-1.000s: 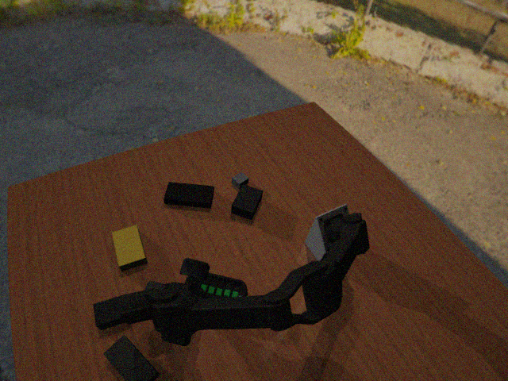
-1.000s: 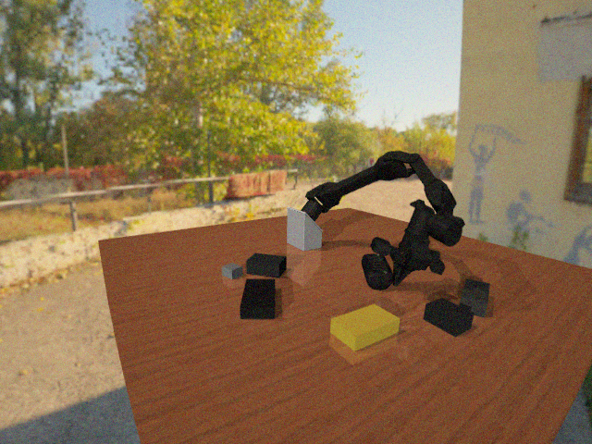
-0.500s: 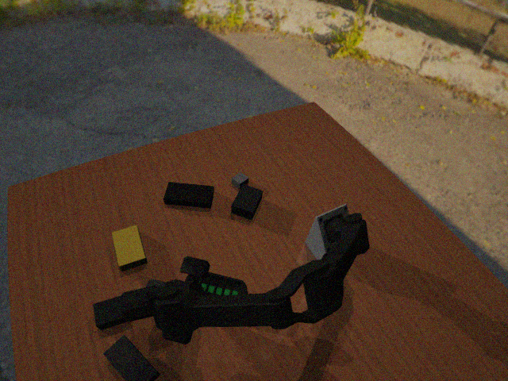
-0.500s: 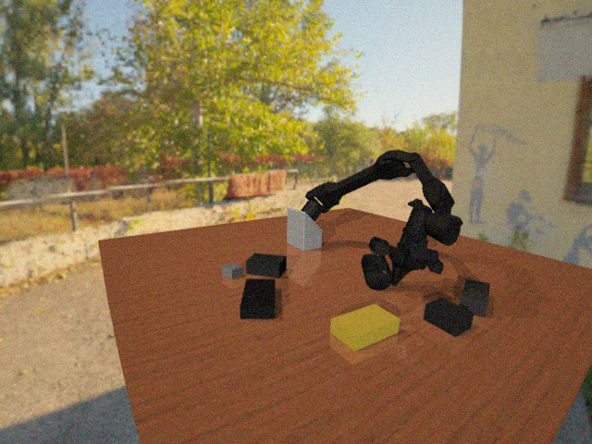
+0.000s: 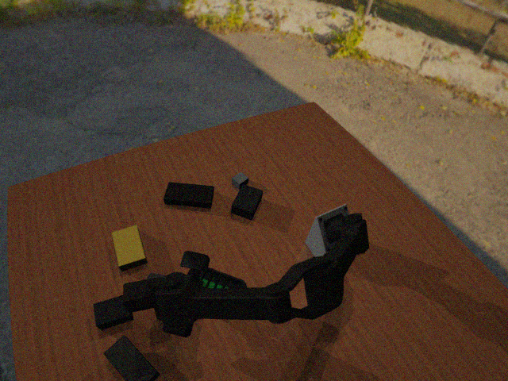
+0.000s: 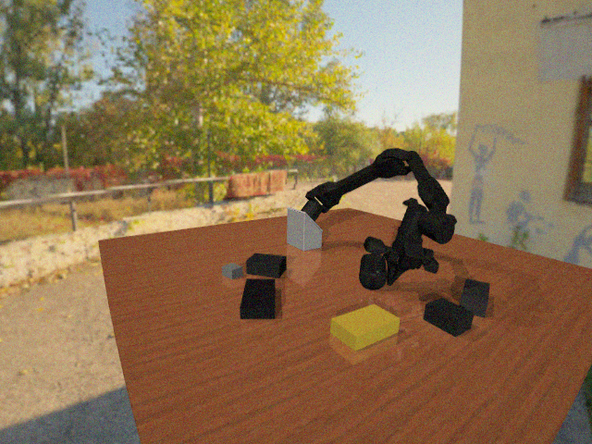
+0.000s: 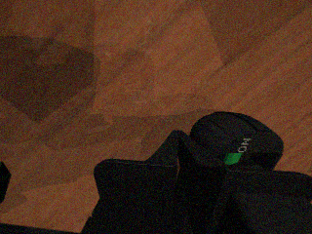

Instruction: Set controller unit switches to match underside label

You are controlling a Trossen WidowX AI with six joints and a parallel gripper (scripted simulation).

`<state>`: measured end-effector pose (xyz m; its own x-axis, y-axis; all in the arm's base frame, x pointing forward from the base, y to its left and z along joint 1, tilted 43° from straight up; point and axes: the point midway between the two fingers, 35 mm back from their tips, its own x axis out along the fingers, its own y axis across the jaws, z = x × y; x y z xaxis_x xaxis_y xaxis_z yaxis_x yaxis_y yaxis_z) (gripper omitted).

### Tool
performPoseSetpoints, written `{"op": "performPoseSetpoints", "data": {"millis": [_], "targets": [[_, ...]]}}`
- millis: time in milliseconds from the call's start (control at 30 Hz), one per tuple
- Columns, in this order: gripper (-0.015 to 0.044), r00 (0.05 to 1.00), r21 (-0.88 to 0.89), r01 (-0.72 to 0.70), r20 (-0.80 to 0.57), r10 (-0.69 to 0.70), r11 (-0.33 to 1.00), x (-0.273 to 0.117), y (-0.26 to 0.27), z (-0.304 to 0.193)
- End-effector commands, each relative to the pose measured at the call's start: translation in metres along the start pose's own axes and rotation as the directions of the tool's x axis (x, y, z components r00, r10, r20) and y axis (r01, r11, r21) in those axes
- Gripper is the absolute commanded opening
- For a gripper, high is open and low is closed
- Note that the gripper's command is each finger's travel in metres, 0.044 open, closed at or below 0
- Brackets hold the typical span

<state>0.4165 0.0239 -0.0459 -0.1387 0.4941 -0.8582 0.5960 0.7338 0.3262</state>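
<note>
The dark controller unit [image 5: 237, 282] [image 6: 373, 271] [image 7: 263, 141] stands beside my gripper, partly behind the arm in the top view. Several green switch ends show there in a row. The wrist view shows one green patch beside the printed word ON. I cannot tell whether the unit lies fully flat. The label and most switch positions are hidden. My gripper [image 6: 391, 282] [image 7: 176, 135] is shut and empty, its fingertips low and right next to the unit. Whether they touch it is unclear. The fingertips are hidden in the top view.
A yellow block [image 5: 128, 246] [image 6: 365, 326], two black blocks [image 5: 188, 194] [image 5: 247, 201] and a small grey cube [image 5: 240, 180] [image 6: 232, 270] lie around. Two dark blocks [image 6: 448, 316] [image 6: 474, 297] lie on the gripper's other side. A grey wedge [image 5: 315, 240] [image 6: 303, 230] stands by the arm's base.
</note>
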Motion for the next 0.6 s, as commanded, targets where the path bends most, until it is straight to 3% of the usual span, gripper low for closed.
{"op": "performPoseSetpoints", "data": {"millis": [0, 567], "targets": [[0.0, 1.0, 0.005, 0.015, -0.013, -0.015, 1.0, 0.006, -0.009, -0.002], [0.0, 1.0, 0.005, 0.016, -0.013, -0.016, 1.0, 0.009, -0.021, 0.0]]}}
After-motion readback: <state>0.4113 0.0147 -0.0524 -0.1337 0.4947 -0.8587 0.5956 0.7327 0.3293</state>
